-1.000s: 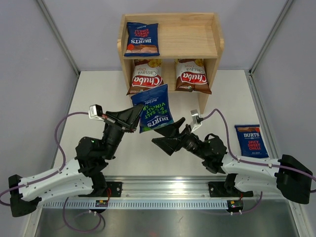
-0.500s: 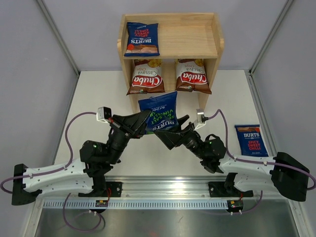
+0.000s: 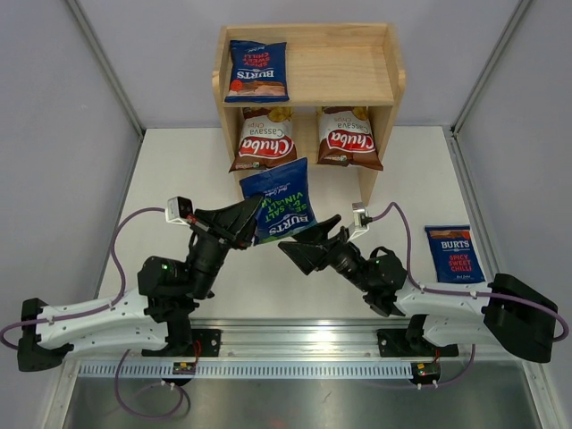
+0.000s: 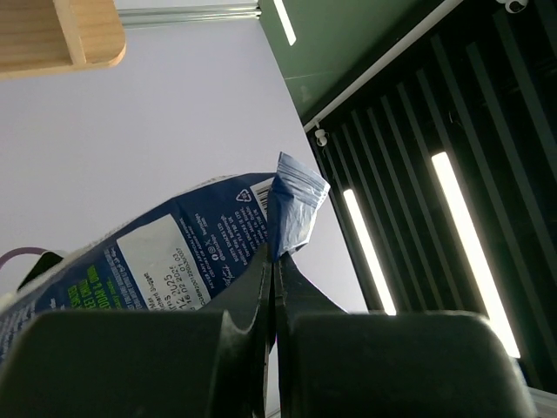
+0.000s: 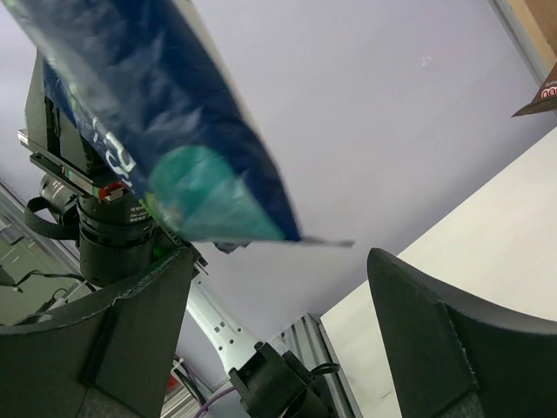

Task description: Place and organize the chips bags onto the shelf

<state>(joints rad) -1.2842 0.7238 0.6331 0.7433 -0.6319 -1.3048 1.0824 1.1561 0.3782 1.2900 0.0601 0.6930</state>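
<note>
Left of the middle of the small light-wood two-tier shelf [image 3: 349, 76] and in front of it, the left tool [image 3: 253, 217] is raised above the white counter [image 3: 179, 170]. Its jaws are pressed fully together on the crimped seam of a glossy dark blue Burts bag with green lettering [image 3: 282, 201]. In the left wrist view its two black fingers [image 4: 248, 300] meet on that seam, and the held bag [image 4: 191, 257] shows its white back label. The held bag hangs tilted in the air just in front of the shelf's lower tier. On the shelf, a second dark blue Burts bag with red print [image 3: 257, 70] lies flat at the left end of the top tier, inside the raised rim. In the lower tier, two larger brown-and-white Chuba cassava chips bags sit side by side, the left Chuba bag [image 3: 265, 138] and the right Chuba bag [image 3: 349, 137], with their near ends sticking out past the shelf's front. In front of the shelf's right half, the right tool [image 3: 309, 234] sits just beneath the held bag with its jaws spread wide, gripping nothing. In the right wrist view the held bag [image 5: 165, 113] hangs over the gap between that tool's fingers [image 5: 139, 331], unclamped. Farthest right, well apart from the shelf and off its front right corner, a third dark blue Burts bag marked spicy sweet chilli [image 3: 454, 255] lies flat on the counter, with neither tool touching it.
</note>
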